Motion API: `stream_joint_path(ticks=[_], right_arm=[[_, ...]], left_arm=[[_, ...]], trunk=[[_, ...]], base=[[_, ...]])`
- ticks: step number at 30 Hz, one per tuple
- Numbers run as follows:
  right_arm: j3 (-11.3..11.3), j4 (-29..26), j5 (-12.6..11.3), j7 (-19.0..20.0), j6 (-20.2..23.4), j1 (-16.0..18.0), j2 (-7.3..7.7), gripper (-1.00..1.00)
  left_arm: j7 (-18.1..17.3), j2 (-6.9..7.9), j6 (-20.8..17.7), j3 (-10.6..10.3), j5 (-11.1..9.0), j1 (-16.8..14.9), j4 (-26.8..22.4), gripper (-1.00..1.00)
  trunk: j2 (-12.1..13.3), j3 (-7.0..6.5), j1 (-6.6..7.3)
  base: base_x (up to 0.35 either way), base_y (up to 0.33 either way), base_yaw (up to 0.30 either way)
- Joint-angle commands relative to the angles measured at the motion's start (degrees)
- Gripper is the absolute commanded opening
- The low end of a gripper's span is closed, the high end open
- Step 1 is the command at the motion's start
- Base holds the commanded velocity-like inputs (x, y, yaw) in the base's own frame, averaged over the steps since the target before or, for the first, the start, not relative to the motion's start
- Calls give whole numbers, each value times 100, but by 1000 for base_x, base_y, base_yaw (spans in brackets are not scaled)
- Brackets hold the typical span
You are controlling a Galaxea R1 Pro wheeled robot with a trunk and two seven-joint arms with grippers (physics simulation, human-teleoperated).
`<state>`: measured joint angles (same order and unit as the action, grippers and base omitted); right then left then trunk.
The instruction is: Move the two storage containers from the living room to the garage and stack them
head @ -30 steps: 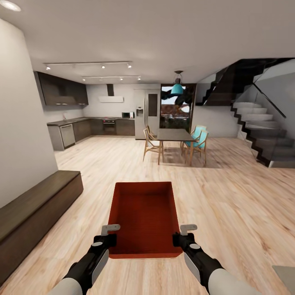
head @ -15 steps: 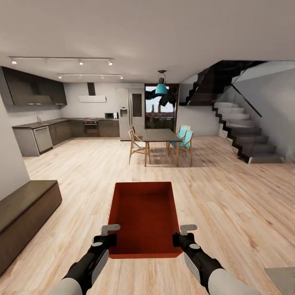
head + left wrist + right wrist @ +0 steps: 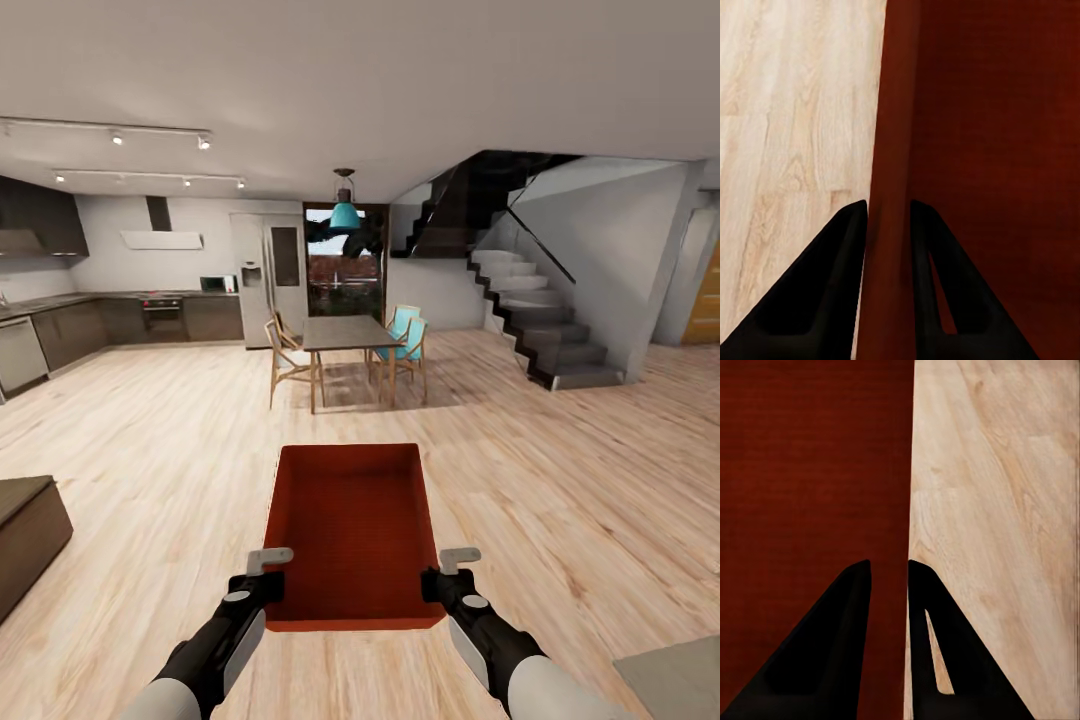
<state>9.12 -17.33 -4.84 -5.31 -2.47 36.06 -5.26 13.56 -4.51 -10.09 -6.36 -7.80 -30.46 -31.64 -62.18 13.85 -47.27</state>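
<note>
I hold one red-orange open-top storage container [image 3: 350, 530] level in front of me, above the light wood-plank floor of the living room. My left gripper [image 3: 268, 560] is shut on its left wall near the close corner. The left wrist view shows that wall [image 3: 891, 150] pinched in the left gripper [image 3: 886, 206]. My right gripper [image 3: 458, 560] is shut on the right wall, which the right wrist view shows as a thin edge [image 3: 907, 472] clamped in the right gripper [image 3: 889, 564]. The container is empty. The garage is out of view.
A dark low bench [image 3: 25, 520] ends at the near left. Ahead stand a dining table [image 3: 345, 333] with chairs, a kitchen counter [image 3: 60, 325] at far left and a fridge [image 3: 270, 275]. Stairs [image 3: 545, 335] rise at the right, with an orange door [image 3: 705, 295] beyond.
The whole view has swung to the right: bench and kitchen slid left, stairs moved toward the centre, an orange door came into sight. Container and grippers keep the same place in the picture.
</note>
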Motion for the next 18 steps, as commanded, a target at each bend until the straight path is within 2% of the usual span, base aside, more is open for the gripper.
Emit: stream_joint_path(ticks=[1,18], right_arm=[[-118,24,-61,-93,-26,7,25,-100],[-121,28,-66,-93,-34,7,27,-100]], left_arm=[[91,11,7,91,78,-4,-35,-100],[94,11,7,94,77,-4,-35,-100]], trunk=[[-5,7,-4],[-5,7,-4]], base=[[323,0,-284],[323,0,-284]])
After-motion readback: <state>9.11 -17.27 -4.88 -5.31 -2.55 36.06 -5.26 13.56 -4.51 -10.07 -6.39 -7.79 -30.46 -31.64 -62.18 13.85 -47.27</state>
